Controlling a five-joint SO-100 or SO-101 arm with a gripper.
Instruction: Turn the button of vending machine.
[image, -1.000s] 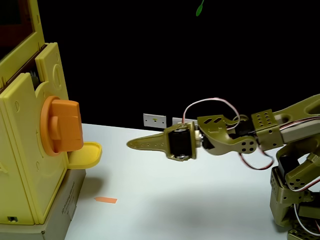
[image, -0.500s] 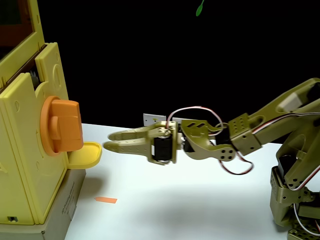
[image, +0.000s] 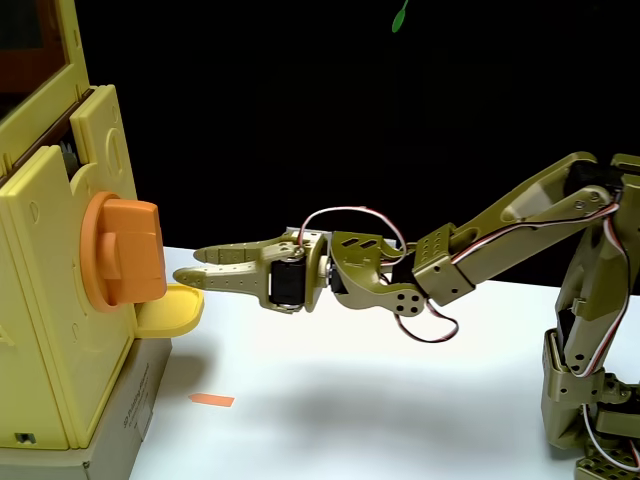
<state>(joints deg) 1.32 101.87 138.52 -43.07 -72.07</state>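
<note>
One olive-green robot arm (image: 520, 225) reaches from the right of the fixed view across a white table (image: 400, 400) toward a pale-yellow toy vending machine (image: 45, 300) at the left edge. Its gripper (image: 190, 266) has two fingers parted a little, holding nothing, tips just short of the orange button (image: 130, 252). That button, a round disc with a thick bar across it, sits on the machine's front, facing right, directly above a small yellow tray (image: 170, 308). The lower finger hangs close above the tray's rim.

By my reading, the approach step is in hand and the knob is not yet gripped. The next move likely calls for spreading the fingers wider, rising slightly so they straddle the bar, closing, then rolling the wrist.

A small orange slip (image: 211, 400) lies on the table. A white wall socket (image: 308, 240) shows behind the arm. No readable writing or brand appears.
</note>
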